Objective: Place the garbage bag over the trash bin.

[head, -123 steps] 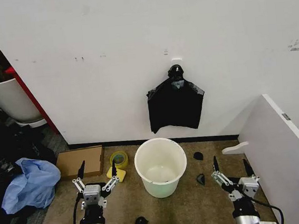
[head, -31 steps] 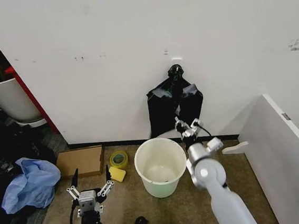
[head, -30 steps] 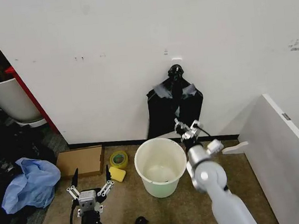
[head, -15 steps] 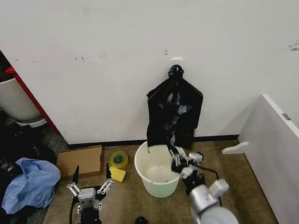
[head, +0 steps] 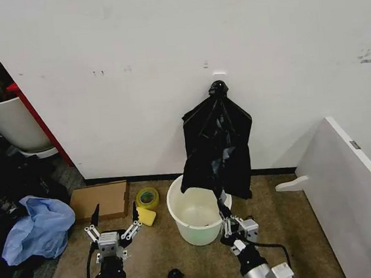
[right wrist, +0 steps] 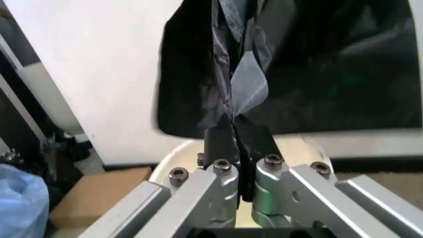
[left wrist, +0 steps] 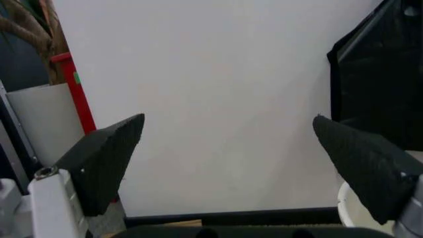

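Right gripper (head: 228,221) sits low before the bin's (head: 199,206) near rim, fingers pinched on the bag's (head: 216,150) lower edge. The bag hangs from a wall hook (head: 217,87), drawn out above the bin. Step in hand, by judgement: pulling the bag free; next it must be opened over the rim. Right wrist view confirms the clamp (right wrist: 233,144). Left gripper (head: 113,233) idles wide apart on the floor side.

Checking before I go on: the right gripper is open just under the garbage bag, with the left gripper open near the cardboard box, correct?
Not quite. The right gripper is shut on the garbage bag, as the right wrist view shows. The left gripper is open near the cardboard box.
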`<state>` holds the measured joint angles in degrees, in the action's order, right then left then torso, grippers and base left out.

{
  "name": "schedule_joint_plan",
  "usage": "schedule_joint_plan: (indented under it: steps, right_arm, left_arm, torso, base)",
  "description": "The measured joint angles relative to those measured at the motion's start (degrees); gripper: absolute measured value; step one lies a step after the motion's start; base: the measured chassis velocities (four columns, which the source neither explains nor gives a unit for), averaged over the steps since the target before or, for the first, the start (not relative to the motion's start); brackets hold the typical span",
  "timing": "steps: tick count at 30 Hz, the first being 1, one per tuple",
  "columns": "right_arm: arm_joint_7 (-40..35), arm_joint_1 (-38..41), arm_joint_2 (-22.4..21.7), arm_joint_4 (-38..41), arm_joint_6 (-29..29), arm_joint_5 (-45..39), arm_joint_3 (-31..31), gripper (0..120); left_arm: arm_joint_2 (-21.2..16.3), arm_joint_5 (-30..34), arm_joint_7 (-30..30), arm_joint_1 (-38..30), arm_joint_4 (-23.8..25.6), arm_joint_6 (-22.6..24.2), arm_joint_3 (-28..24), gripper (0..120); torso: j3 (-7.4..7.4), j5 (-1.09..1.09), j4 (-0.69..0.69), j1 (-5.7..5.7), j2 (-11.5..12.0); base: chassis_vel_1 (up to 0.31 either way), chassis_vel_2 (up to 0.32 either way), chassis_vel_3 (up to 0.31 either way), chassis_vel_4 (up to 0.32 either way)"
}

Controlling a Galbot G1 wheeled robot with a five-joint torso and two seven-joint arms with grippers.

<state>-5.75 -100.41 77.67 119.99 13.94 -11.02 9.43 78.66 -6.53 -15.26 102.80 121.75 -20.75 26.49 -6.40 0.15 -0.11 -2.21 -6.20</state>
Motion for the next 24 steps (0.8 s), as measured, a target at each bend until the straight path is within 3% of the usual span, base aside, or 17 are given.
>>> schedule_joint_plan:
  steps: [10, 14, 24]
  right_arm:
    - [-0.5, -3.3, 0.3, -0.1, 4.0, 6.5, -0.4, 0]
    - [-1.0, -0.9, -0.1, -1.0, 2.8, 6.1, -0.4, 0]
    - [-1.3, 8.2, -1.7, -2.6, -0.6, 2.2, 3.6, 0]
  left_arm:
    - [-0.7, -0.1, -0.1, 0.3, -0.1, -0.2, -0.3, 100]
    - [-2.2, 0.0, 0.0, -0.1, -0.1, 0.0, -1.0, 100]
    - [-6.6, 4.1, 1.8, -3.2, 1.7, 2.1, -3.2, 100]
  torso:
    - [0.0, -0.07, 0.03, 0.0, 0.0]
    - [0.0, 0.08, -0.03, 0.0, 0.0]
    - [-0.01, 0.01, 0.0, -0.01, 0.0]
  base:
    - [0.0, 0.0, 0.0, 0.0]
    - [0.0, 0.0, 0.0, 0.0]
    - [0.0, 0.0, 0.0, 0.0]
